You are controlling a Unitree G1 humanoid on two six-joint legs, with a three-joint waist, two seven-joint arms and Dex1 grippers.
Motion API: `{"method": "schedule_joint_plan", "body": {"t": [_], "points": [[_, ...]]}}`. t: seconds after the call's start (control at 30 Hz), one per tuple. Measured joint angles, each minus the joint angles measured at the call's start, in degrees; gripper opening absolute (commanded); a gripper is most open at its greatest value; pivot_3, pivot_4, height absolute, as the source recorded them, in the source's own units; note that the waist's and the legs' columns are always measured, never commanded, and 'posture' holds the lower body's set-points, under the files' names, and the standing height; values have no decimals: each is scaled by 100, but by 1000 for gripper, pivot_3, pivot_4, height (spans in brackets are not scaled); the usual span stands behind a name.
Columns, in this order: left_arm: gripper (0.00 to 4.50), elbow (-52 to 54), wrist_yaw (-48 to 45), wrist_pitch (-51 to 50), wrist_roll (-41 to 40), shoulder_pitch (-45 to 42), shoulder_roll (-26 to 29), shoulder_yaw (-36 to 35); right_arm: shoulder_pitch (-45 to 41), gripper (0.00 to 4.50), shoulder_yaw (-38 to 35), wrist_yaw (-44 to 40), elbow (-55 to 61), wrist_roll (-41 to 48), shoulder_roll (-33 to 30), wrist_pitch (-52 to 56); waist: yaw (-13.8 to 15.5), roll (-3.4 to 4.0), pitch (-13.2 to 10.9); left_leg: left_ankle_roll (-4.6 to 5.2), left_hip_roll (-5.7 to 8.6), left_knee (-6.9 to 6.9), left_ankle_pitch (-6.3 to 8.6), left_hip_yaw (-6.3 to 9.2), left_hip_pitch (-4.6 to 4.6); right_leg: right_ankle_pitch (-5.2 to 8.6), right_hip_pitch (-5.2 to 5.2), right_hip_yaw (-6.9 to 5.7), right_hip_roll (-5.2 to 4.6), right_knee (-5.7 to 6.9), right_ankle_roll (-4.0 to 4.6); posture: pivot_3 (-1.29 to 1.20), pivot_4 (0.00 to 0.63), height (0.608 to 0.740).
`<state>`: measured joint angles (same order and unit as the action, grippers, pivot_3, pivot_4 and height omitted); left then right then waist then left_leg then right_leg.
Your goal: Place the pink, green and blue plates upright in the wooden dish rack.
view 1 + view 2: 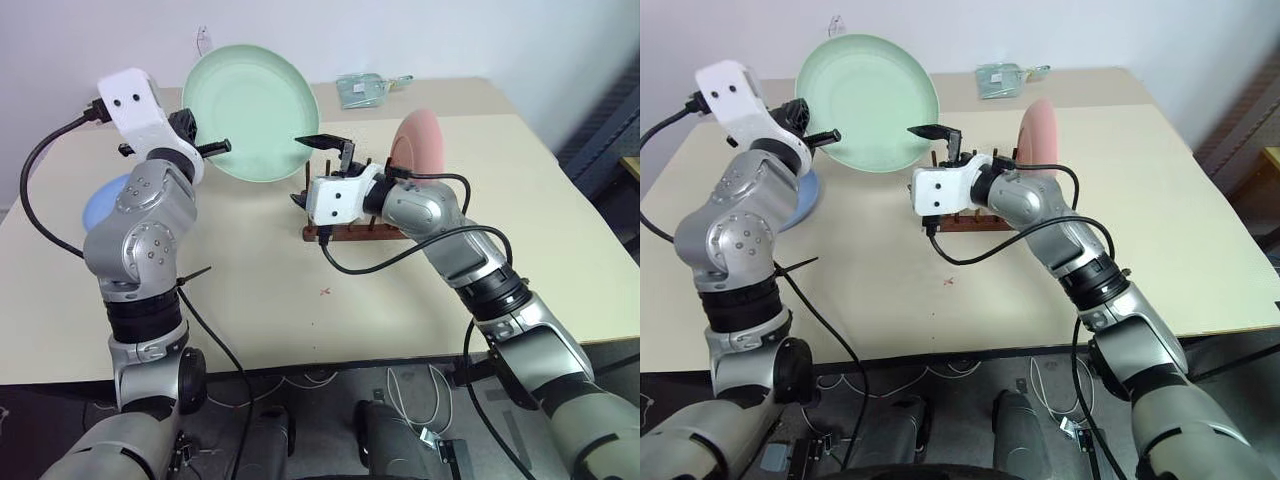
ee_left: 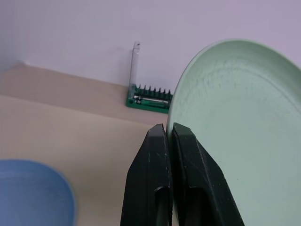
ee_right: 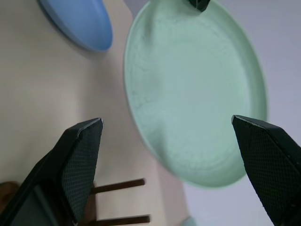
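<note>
Gripping the green plate [image 1: 250, 112] by its rim, the left gripper [image 2: 170, 141] holds it raised above the beige table [image 1: 540, 220]; the right gripper [image 3: 171, 136] faces it, jaws wide. Three plates: pink plate [image 1: 420, 145] apparently upright in the wooden dish rack [image 1: 350, 228], blue plate [image 3: 77, 21] flat on the table. Left wrist view shows a green bit holder [image 2: 148, 98] by the wall.

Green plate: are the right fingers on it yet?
Apart. Right wrist view: both fingers stand wide of the green plate, table showing between.
</note>
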<state>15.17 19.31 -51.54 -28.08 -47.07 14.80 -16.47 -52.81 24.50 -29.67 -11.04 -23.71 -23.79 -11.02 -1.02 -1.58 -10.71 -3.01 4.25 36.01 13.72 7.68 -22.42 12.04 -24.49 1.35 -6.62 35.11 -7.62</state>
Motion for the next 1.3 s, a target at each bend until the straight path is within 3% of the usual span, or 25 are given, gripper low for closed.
{"method": "schedule_joint_plan", "body": {"t": [0.17,0.2,0.27,0.5,0.6,0.73,0.83,0.93,1.0,1.13,1.3], "points": [[0,337,36,-432,-4,-238,-148,6,-154,4464,160,344,-520,-466,207,-301,3,0,0,-4,1,0,-2,1,0,0,1,0,0,0,0,0,150,740],[0,360,28,-513,-6,-239,-167,0,-178,4233,178,419,-615,-554,235,-365,1,0,0,-4,1,0,-2,1,0,0,1,0,0,0,0,0,150,740],[0,430,-25,-699,-25,-240,-232,3,-263,3607,219,617,-849,-795,252,-461,-4,0,-1,-5,1,0,-3,1,0,0,1,0,1,1,0,0,150,740],[0,583,-116,-841,-57,-245,-317,-60,-363,45,210,1121,-1080,-1301,245,-499,-16,0,-1,-7,0,-2,-4,2,0,0,1,0,2,0,1,0,150,740],[1008,581,-217,-736,-94,-248,-433,-243,-357,0,218,1183,-1072,-1397,254,-569,-10,0,-2,-7,0,-1,-4,2,0,0,1,0,3,-1,1,0,150,740],[3000,559,-392,-183,-410,-384,-837,-575,-271,0,207,1196,-1047,-1449,233,-547,16,-6,-5,-7,1,4,-4,2,-2,0,4,1,3,-5,1,0,150,740],[3000,429,-242,453,-502,-747,-853,-1017,-125,0,187,1179,-967,-1421,226,-451,-10,-9,-8,-8,-1,-2,-4,-1,1,0,3,1,3,-4,1,0,150,740],[3000,188,-182,966,-456,-817,-513,-1362,20,0,-8,1100,-877,-1284,174,-297,-29,-7,-8,-8,-5,-5,-4,-1,6,0,3,4,8,-2,1,0,150,740],[3000,-179,-351,1170,-279,-695,68,-1428,243,0,-334,898,-502,-817,208,-95,-27,-6,-9,-8,-4,-5,-4,-1,4,0,3,5,10,-3,1,0,150,740],[3000,-732,-1338,1657,495,459,1498,-1043,784,0,-1267,210,882,942,505,927,-82,0,-9,-5,-4,-11,-3,1,5,0,1,8,10,0,1,0,150,740],[3000,-901,-2900,2093,793,2114,1647,151,932,0,-2438,89,2594,3550,1367,3475,7,0,-9,20,-6,-4,11,17,1,-6,3,0,9,5,13,0,150,740]]}}
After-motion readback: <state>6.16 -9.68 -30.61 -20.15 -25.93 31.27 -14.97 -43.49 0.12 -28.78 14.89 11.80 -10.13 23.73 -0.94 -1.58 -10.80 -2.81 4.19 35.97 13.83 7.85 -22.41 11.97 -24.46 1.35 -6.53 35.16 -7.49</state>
